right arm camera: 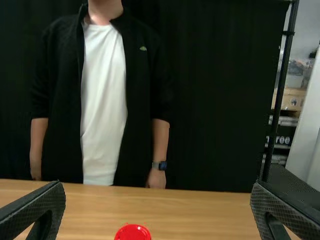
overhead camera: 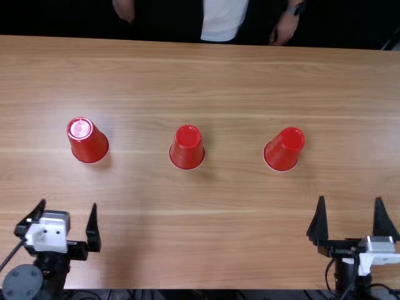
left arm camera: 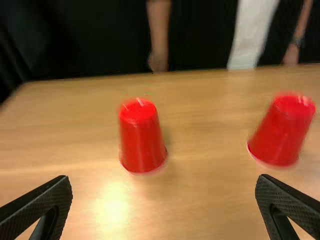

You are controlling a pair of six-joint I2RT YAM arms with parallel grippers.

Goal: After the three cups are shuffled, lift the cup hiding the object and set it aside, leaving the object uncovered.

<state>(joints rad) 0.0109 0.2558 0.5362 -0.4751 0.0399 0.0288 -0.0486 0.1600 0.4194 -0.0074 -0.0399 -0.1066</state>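
Note:
Three red cups stand upside down in a row across the middle of the table: a left cup (overhead camera: 87, 140), a middle cup (overhead camera: 187, 147) and a right cup (overhead camera: 284, 149). No ball shows. My left gripper (overhead camera: 67, 220) sits open near the table's front edge, in front of the left cup and well apart from it. My right gripper (overhead camera: 350, 218) is open near the front right, in front of the right cup. In the left wrist view the left cup (left arm camera: 141, 136) and the middle cup (left arm camera: 282, 130) stand beyond my open fingers. The right wrist view catches the top of the right cup (right arm camera: 132, 233).
The wooden table (overhead camera: 200, 81) stretches wide behind the cups. A person stands at the far edge with hands off the table.

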